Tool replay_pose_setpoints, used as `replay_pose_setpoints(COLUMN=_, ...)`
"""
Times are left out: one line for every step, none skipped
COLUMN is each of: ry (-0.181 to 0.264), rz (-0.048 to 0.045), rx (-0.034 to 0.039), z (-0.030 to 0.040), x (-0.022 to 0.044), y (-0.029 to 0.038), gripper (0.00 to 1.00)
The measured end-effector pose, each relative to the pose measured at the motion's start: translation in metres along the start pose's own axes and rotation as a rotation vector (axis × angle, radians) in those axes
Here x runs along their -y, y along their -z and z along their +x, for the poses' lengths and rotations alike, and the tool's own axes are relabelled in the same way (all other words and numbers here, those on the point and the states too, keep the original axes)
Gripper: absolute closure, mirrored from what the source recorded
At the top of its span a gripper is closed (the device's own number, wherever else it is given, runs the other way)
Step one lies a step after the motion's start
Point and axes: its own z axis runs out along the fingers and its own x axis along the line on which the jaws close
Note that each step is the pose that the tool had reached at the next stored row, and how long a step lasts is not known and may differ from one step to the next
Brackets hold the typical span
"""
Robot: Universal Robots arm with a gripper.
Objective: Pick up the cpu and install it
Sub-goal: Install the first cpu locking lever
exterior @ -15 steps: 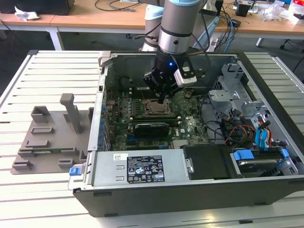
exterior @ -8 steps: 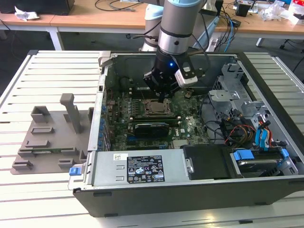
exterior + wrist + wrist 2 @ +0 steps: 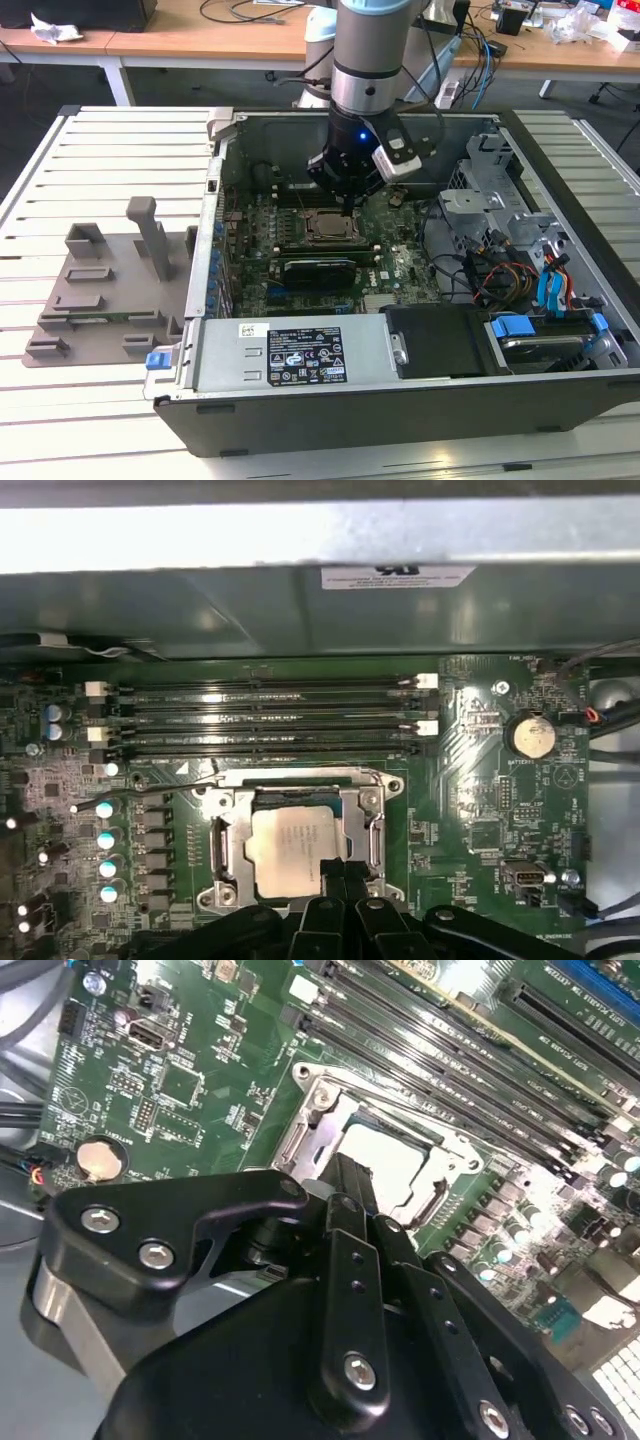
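CPU [image 3: 292, 848] lies flat inside the socket frame [image 3: 228, 848] on the motherboard [image 3: 480, 810], silver top facing up; the same placement is confirmed in the second wrist view [image 3: 385, 1160] and in the exterior view [image 3: 326, 226]. Socket sits near the middle of the board, beside four memory slots [image 3: 260, 716]. A coin cell [image 3: 531, 735] sits toward one board edge. Gripper [image 3: 343, 872] hangs directly over the socket's near edge, its jaws pressed together with nothing between them; contact with the CPU cannot be determined. Motherboard is mounted in an open computer case [image 3: 300, 405] resting on a slatted table [image 3: 90, 160]. A grey fixture [image 3: 110, 290] stands on the table beside the case.
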Motion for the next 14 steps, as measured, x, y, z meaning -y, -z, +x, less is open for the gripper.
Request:
replay_pose_setpoints(ry=0.001, rz=0.0020, rx=0.0000, z=0.0002, x=0.0001, y=0.0004, gripper=0.89)
replay_pose_setpoints(ry=0.001, rz=0.0025, rx=0.0000, z=0.0002, x=0.0001, y=0.0024, gripper=0.89)
replay_pose_setpoints(ry=0.001, rz=0.0025, rx=0.0002, z=0.0002, x=0.0004, y=0.0100, gripper=0.89)
replay_pose_setpoints(ry=0.001, rz=0.0029, rx=0.0001, z=0.0002, x=0.0006, y=0.0135, gripper=0.89)
replay_pose_setpoints(ry=0.001, rz=0.0029, rx=0.0001, z=0.0002, x=0.0007, y=0.0169, gripper=0.89)
replay_pose_setpoints(ry=0.001, rz=0.0029, rx=0.0002, z=0.0002, x=0.0008, y=0.0192, gripper=0.89)
replay_pose_setpoints(ry=0.001, rz=0.0027, rx=0.0003, z=0.0002, x=0.0008, y=0.0192, gripper=0.89)
replay_pose_setpoints(ry=0.001, rz=0.0028, rx=0.0002, z=0.0001, x=0.0008, y=0.0192, gripper=0.89)
replay_pose_setpoints(ry=0.001, rz=0.0028, rx=0.0002, z=0.0002, x=0.0008, y=0.0192, gripper=0.89)
replay_pose_setpoints(ry=0.001, rz=0.0030, rx=0.0002, z=0.0003, x=0.0008, y=0.0193, gripper=0.89)
replay_pose_setpoints(ry=0.001, rz=0.0032, rx=0.0001, z=0.0026, x=0.0009, y=0.0193, gripper=0.89)
replay_pose_setpoints(ry=0.001, rz=0.0031, rx=0.0001, z=0.0073, x=0.0010, y=0.0193, gripper=0.89)
replay_pose_setpoints(ry=0.001, rz=0.0029, rx=0.0002, z=0.0139, x=0.0012, y=0.0193, gripper=0.89)
replay_pose_setpoints(ry=0.001, rz=0.0030, rx=0.0002, z=0.0172, x=0.0013, y=0.0193, gripper=0.89)
